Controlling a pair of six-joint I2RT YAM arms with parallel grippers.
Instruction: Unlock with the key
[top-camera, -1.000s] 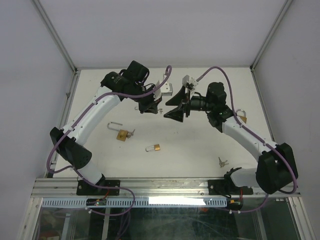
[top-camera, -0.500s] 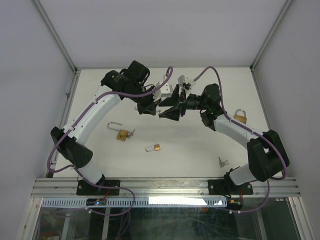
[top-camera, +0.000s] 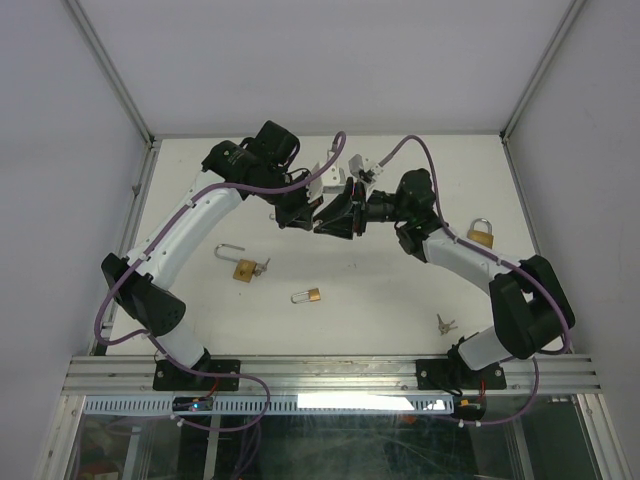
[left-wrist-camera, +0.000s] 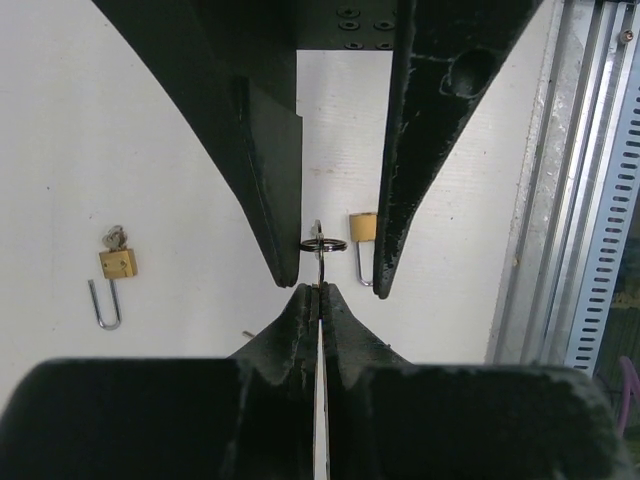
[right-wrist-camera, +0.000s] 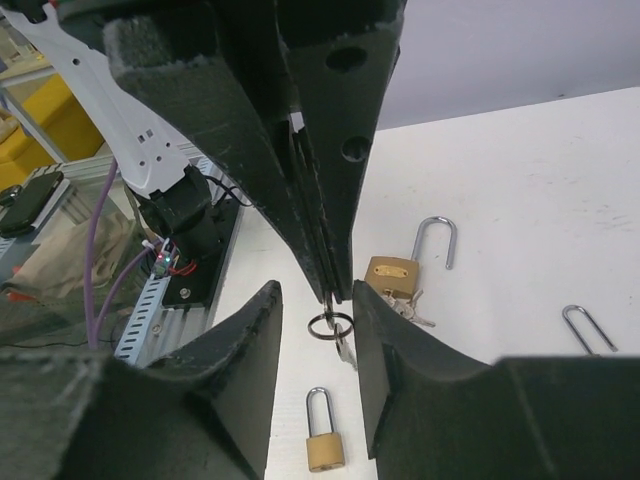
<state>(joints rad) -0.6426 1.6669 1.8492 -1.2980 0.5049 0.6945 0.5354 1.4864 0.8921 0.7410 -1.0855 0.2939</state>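
Reaching in from the right, the right gripper (right-wrist-camera: 316, 290) has drawn up to the left gripper (left-wrist-camera: 318, 292), and its jaws have narrowed. Nearest the bases, loose keys (top-camera: 443, 323) lie on the table (top-camera: 400, 290) at the right. Farther off sit a small shut padlock (top-camera: 307, 296), an open padlock (top-camera: 243, 268) to its left and a brass padlock (top-camera: 481, 233) at the right. Beyond them, the left gripper is clenched on the key (left-wrist-camera: 319, 262). The right gripper's jaws stand apart on either side of the key ring (right-wrist-camera: 330, 326), grasping nothing.
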